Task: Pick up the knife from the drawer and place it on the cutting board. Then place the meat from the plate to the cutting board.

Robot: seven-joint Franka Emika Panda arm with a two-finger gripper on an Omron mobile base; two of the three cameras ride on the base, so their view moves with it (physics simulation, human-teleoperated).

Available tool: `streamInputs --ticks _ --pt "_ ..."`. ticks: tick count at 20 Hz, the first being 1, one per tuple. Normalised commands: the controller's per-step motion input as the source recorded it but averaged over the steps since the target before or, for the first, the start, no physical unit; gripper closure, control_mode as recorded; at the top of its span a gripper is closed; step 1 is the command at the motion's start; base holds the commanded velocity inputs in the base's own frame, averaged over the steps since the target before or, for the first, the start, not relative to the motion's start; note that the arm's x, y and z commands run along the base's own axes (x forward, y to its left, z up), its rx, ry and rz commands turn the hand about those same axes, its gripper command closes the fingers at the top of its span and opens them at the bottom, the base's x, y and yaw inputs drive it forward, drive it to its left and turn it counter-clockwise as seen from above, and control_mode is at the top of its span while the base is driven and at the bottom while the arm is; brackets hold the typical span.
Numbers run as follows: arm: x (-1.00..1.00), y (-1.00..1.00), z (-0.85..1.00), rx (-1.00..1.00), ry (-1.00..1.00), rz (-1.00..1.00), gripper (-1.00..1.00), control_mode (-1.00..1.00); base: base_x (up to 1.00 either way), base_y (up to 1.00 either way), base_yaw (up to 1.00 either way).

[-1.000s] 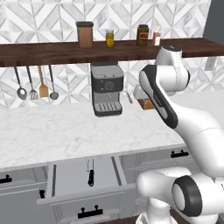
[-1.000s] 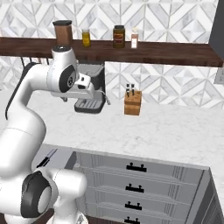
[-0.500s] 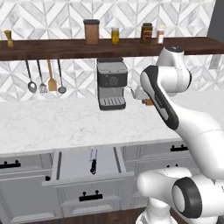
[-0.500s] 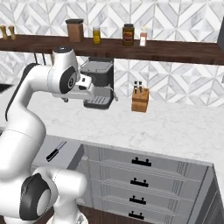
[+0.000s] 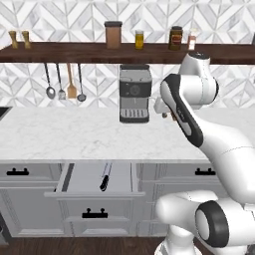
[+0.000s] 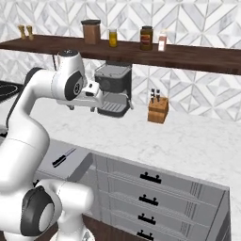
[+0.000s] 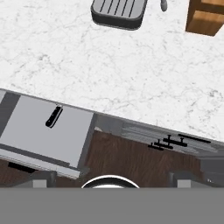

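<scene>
The drawer (image 5: 94, 178) stands pulled out under the counter (image 5: 74, 134) and holds the knife (image 5: 105, 178), which lies black handle toward the front panel and blade toward the counter. The tool (image 6: 94, 92) hangs high above the counter beside the coffee machine (image 6: 113, 89); I cannot tell whether it is released or clenched. In the hand view the knife (image 7: 54, 117) lies at about 10 o'clock, well apart from the tool.
</scene>
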Motion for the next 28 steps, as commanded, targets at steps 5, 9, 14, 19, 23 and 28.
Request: streamInputs --ticks 5,9,14,19,23,28 --pt "0.0 0.0 0.0 0.0 0.0 0.0 -1.0 1.0 -0.12 -0.39 0.28" --pt "0.0 0.0 0.0 0.0 0.0 0.0 -1.0 1.0 0.0 -0.04 0.11" --pt "0.0 0.08 -0.07 0.05 0.03 0.0 -1.0 -1.0 0.0 0.0 0.0" --pt "0.12 0.54 -0.46 0.02 0.11 -0.02 -1.0 -1.0 0.0 0.0 0.0" --pt "0.05 0.98 -0.81 0.01 0.22 -0.11 -1.0 -1.0 0.0 0.0 0.0" --pt "0.06 1.0 -0.82 0.01 0.22 -0.16 -1.0 -1.0 0.0 0.0 0.0"
